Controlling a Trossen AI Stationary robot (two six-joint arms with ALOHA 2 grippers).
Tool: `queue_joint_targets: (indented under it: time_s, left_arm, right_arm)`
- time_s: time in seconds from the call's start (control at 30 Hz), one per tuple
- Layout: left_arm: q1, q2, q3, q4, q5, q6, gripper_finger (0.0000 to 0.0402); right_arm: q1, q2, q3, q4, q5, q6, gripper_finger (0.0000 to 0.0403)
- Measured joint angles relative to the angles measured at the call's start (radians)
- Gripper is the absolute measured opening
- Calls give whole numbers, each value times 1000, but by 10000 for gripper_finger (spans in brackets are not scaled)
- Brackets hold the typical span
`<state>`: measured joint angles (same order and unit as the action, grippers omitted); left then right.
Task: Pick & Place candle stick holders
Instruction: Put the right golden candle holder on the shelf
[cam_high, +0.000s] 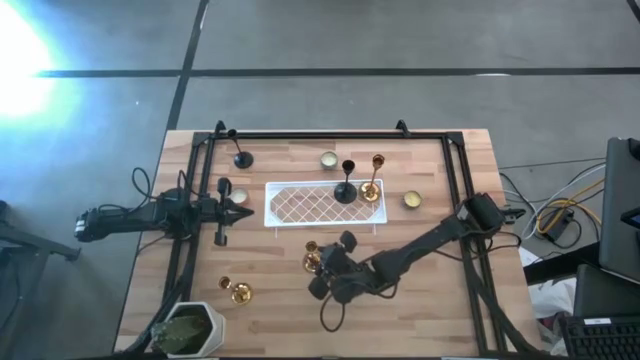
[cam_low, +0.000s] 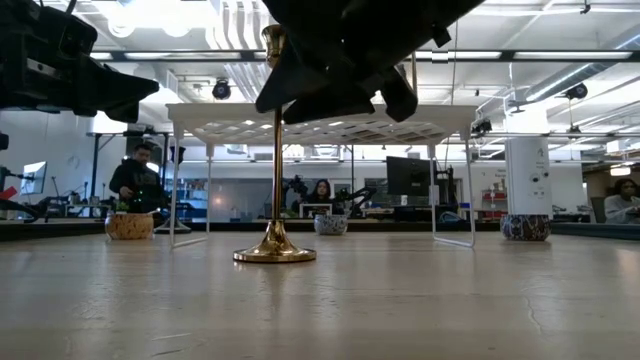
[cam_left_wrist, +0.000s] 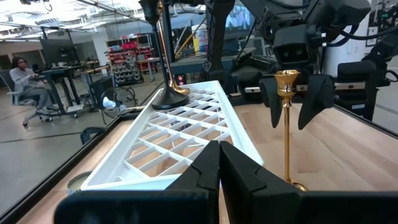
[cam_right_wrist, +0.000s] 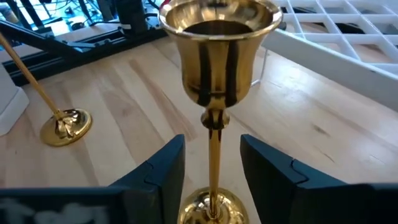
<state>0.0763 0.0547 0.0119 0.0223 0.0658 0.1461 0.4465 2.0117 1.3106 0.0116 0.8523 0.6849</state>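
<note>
Overhead, we see the right gripper (cam_high: 322, 262) at a gold candle stick holder (cam_high: 312, 260) on the desk (cam_high: 440, 310). Its wrist view shows our fingers (cam_right_wrist: 163, 169) parted beside the stem, not touching. The left gripper (cam_left_wrist: 219, 163), fully closed, faces the white tray (cam_left_wrist: 180, 134).

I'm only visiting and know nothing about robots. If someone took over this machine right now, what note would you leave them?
Right gripper: open, fingers on either side of a gold holder's stem, not touching it. The holder stands on the table in front of the white tray.
Left gripper: shut, empty, waiting left of the tray.
Done, apparently: one black holder and one gold one stand on the tray.
Left: grip this one, then the black holder at the far left and the gold holder at the near left.
</note>
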Motion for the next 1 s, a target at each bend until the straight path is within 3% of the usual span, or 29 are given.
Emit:
queue_joint_targets:
  time_s: [0.47, 0.73, 1.0]
  left_arm:
    - [0, 0, 0, 0, 0, 0, 14]
    - [0, 0, 0, 0, 0, 0, 14]
    - [0, 0, 0, 3, 0, -10, 14]
  right_arm:
    - [0, 0, 3, -18, -26, -12, 137]
    - [10, -106, 4, -311, -183, 110, 148]
    - [93, -272, 3, -568, -354, 183, 127]
